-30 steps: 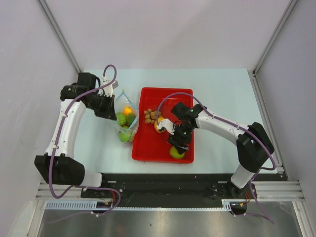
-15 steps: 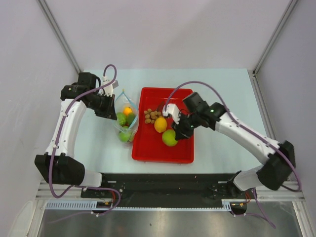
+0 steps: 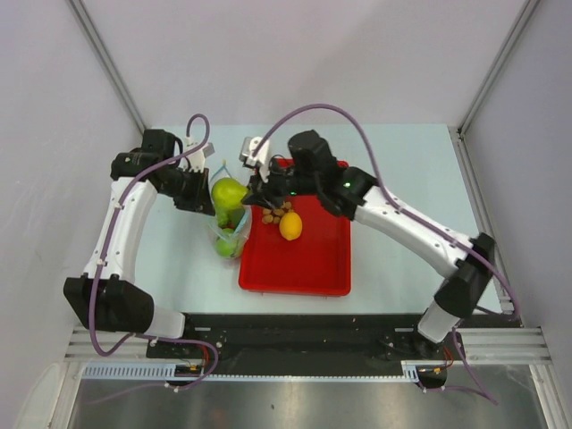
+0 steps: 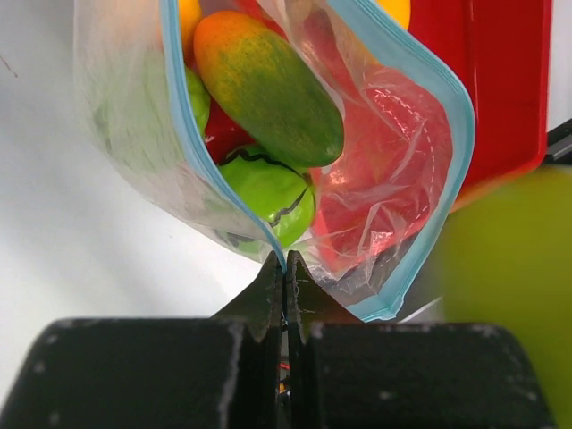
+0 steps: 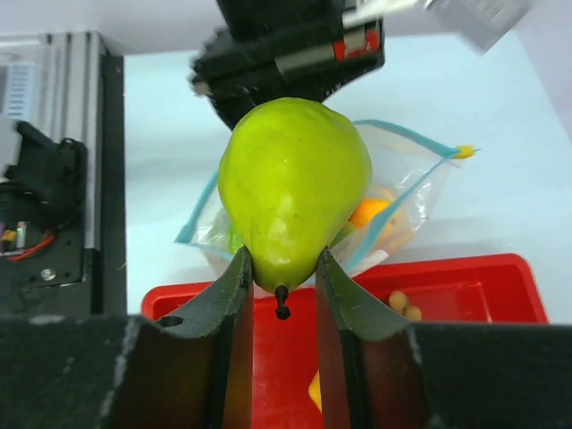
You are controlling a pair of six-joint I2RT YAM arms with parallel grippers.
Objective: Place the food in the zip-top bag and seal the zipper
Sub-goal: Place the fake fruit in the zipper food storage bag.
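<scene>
The clear zip-top bag lies left of the red tray, mouth open. In the left wrist view it holds an orange-green mango, a green round fruit and a red piece. My left gripper is shut on the bag's light-blue zipper strip and holds the mouth up. My right gripper is shut on the narrow end of a green pear, held just above the bag's mouth. A yellow lemon and small brown nuts lie in the tray.
The red tray sits mid-table, right of the bag. The right arm reaches across the tray's back left corner. The left gripper body is just left of the pear. The frame rail runs along the near edge.
My right gripper has lifted the green pear out of the tray and carried it back and left to above the bag's mouth. The left arm and bag have stayed put.
</scene>
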